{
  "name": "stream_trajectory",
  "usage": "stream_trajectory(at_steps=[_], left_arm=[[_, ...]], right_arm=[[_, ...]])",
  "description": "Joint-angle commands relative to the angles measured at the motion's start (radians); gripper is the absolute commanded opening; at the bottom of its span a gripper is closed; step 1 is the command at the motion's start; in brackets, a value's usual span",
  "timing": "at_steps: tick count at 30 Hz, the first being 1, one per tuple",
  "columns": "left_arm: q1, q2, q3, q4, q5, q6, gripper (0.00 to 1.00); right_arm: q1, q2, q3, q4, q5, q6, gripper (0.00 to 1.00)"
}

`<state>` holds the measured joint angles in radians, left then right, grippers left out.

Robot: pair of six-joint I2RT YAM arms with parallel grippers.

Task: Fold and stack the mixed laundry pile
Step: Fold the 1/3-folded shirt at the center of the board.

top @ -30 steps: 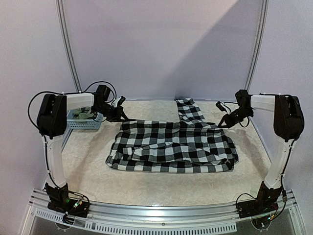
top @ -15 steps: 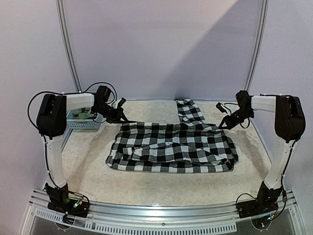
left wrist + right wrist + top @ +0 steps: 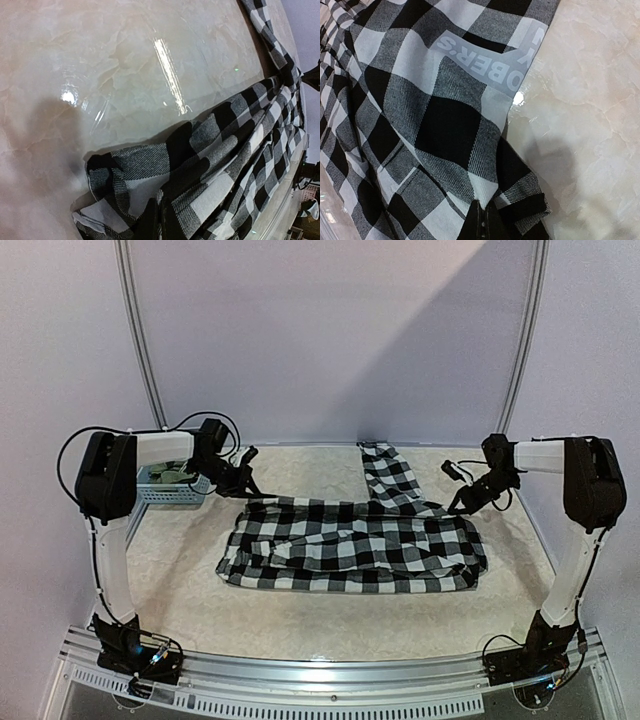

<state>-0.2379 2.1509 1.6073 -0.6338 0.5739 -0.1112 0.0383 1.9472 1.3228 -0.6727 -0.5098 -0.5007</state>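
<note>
The black-and-white checked shirt (image 3: 355, 545) lies spread across the middle of the table, one sleeve (image 3: 385, 468) reaching toward the back. My left gripper (image 3: 247, 487) is shut on its far left corner; in the left wrist view the gripper (image 3: 162, 225) pinches bunched checked cloth (image 3: 215, 150). At the far right corner, my right gripper (image 3: 462, 502) is shut too. The right wrist view has the gripper (image 3: 484, 220) clamped on the shirt (image 3: 435, 100) below a grey printed label (image 3: 485, 65). A bit of olive-green cloth (image 3: 172, 476) shows in the basket.
The light blue lattice basket (image 3: 165, 492) stands at the far left, just behind the left arm. The marbled tabletop (image 3: 180, 590) runs to a metal rail (image 3: 330, 680) at the near edge, and curved frame poles stand against the back wall.
Both grippers have shifted a little toward the near side, carrying the shirt's far corners with them. Both stay shut on the cloth.
</note>
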Motion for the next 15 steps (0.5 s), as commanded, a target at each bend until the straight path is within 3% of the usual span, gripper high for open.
stream_trajectory(at_steps=[1, 15], left_arm=[[-0.003, 0.014, 0.007, -0.044, -0.031, 0.024, 0.00], [-0.003, 0.022, 0.009, -0.066, -0.053, 0.039, 0.00]], right_arm=[[-0.009, -0.011, -0.014, -0.016, 0.018, -0.013, 0.00], [-0.008, -0.007, -0.019, -0.018, 0.024, -0.018, 0.00]])
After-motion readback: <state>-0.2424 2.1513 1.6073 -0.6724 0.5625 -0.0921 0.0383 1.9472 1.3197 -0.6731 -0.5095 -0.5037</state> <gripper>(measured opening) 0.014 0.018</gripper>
